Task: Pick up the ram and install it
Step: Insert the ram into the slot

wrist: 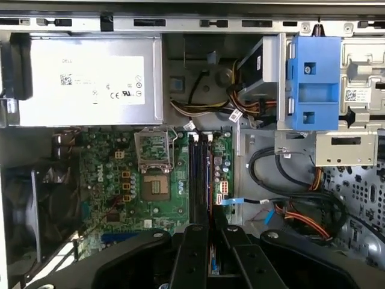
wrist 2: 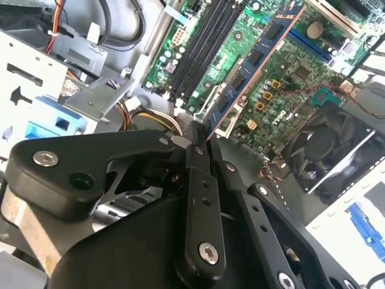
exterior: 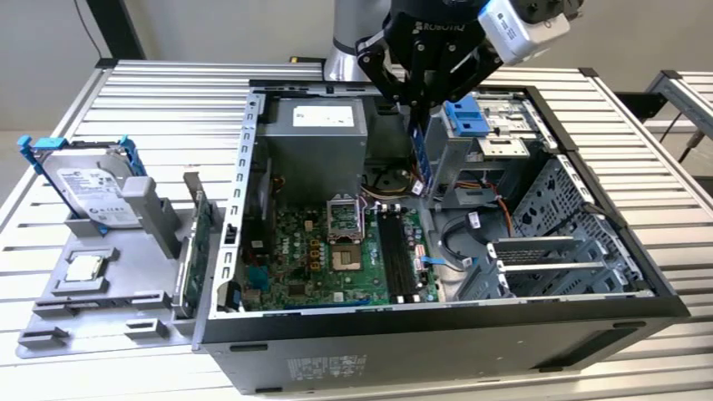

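Observation:
My gripper (exterior: 415, 107) hangs over the open computer case (exterior: 446, 330), shut on the ram (exterior: 419, 154). The ram is a thin blue stick that points down from the fingers toward the motherboard (exterior: 323, 255). In the second wrist view the ram (wrist 2: 255, 63) runs out from the closed fingertips (wrist 2: 191, 158), chips and edge showing, above the board. In the first wrist view I see the ram (wrist: 212, 262) edge-on between the fingers. The black memory slots (exterior: 392, 251) (wrist: 198, 171) lie below and hold no stick. The ram's lower end is still well above them.
A grey power supply (exterior: 317, 125) and a blue drive bracket (exterior: 466, 117) flank the gripper inside the case. Cables (wrist: 301, 211) lie beside the slots. Outside, at the exterior view's left, a grey holder (exterior: 112, 288) carries a hard drive in a blue frame (exterior: 83, 180) and a green card (exterior: 199, 251).

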